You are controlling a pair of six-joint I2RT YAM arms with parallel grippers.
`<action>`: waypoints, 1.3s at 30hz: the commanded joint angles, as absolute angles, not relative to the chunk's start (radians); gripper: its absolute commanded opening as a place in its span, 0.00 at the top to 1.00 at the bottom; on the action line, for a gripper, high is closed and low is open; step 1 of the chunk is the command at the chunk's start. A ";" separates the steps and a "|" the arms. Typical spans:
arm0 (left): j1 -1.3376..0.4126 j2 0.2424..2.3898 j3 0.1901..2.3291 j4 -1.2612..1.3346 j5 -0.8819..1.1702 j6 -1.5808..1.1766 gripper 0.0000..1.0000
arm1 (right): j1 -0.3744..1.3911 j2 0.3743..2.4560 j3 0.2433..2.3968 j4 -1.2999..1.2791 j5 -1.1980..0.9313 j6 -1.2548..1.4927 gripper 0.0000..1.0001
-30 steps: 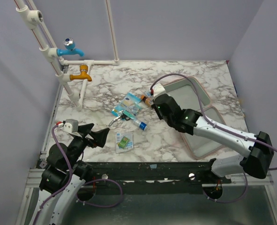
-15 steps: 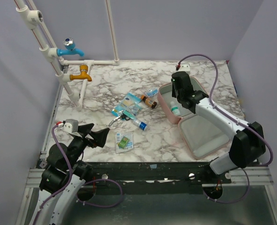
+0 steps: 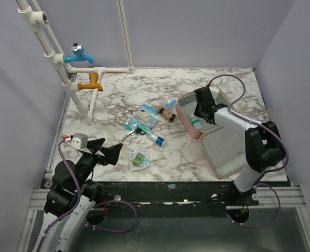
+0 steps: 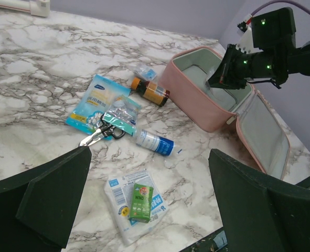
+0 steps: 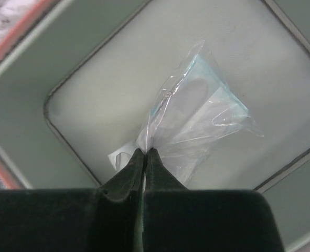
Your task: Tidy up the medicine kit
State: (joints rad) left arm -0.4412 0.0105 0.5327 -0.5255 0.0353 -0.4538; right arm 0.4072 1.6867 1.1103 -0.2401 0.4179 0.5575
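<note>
The pink medicine kit (image 3: 189, 126) lies open at the right, its deep half toward the middle and its flat lid half (image 3: 225, 149) toward the front. It also shows in the left wrist view (image 4: 196, 107). My right gripper (image 3: 201, 116) reaches down into the deep half. In its wrist view it (image 5: 145, 150) is shut on a clear plastic packet (image 5: 196, 121) that rests on the pale grey floor of the kit (image 5: 29, 105). My left gripper (image 3: 105, 149) is open and empty near the front left, well above the table (image 4: 150, 151).
Loose items lie left of the kit: a brown bottle (image 3: 166, 113), blue-white sachets (image 3: 146, 113), small scissors (image 3: 129, 134), a white-blue tube (image 3: 156, 139), and a green box (image 3: 139, 158) on a sachet. Pipes with a blue tap (image 3: 80, 52) and an orange tap (image 3: 92, 81) stand at the back left.
My right arm swung from the loose items to the kit and went down into its deep half with the clear packet. The left arm has not moved.
</note>
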 commanded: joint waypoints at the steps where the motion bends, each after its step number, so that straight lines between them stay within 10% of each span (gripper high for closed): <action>1: -0.446 -0.008 0.530 -0.525 0.030 -0.448 0.02 | 0.375 1.717 1.063 -0.209 0.390 0.631 0.99; 8: -0.446 -0.017 0.528 -0.524 0.035 -0.448 0.02 | 0.344 1.719 0.995 -0.197 0.389 0.643 0.99; 16: -0.446 -0.018 0.528 -0.524 0.038 -0.449 0.02 | 0.345 1.641 1.003 -0.222 0.392 0.594 0.59; 39: -0.446 -0.017 0.532 -0.531 0.029 -0.460 0.02 | 0.503 1.449 1.271 -0.341 -0.026 0.111 0.30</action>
State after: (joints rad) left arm -0.4412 0.0105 0.5327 -0.5255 0.0353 -0.4572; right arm 0.4339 1.4372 1.2034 -0.3004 0.0769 0.2153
